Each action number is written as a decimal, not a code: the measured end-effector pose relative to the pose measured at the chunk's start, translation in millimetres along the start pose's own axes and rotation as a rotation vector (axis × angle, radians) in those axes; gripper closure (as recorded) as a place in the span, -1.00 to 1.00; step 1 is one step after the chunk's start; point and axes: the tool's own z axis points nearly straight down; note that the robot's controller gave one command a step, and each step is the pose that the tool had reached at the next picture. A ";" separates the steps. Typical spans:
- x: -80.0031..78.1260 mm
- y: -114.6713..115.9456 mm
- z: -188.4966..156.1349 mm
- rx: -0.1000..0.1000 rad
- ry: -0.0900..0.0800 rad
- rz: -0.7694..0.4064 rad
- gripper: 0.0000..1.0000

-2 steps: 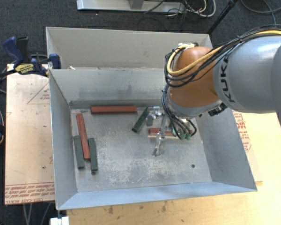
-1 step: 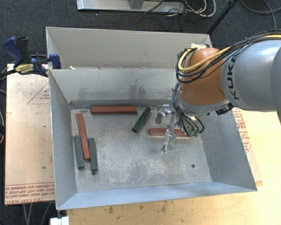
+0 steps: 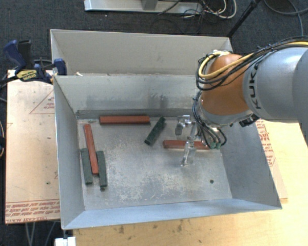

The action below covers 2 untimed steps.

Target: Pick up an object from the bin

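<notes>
My gripper (image 3: 185,142) is low in the right half of the bin, over a short red-brown bar (image 3: 172,144) that lies flat and crosswise. One metal finger (image 3: 184,123) stands on the far side of the bar and the other (image 3: 186,159) on the near side. The fingers straddle the bar with a gap on either side, so the gripper is open. The bar's right end is hidden under the wrist. A short dark green bar (image 3: 155,131) lies at a slant just to the left of the gripper.
A long red-brown bar (image 3: 124,120) lies along the bin's back wall. At the left, a red bar (image 3: 91,148) lies lengthwise beside two dark green bars (image 3: 86,166) (image 3: 101,170). The arm and its orange cover hang over the bin's right side.
</notes>
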 end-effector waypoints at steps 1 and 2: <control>-17.2 -23.0 12.0 -0.005 -0.002 -0.001 1.00; -17.2 -22.9 11.9 -0.005 -0.002 -0.001 1.00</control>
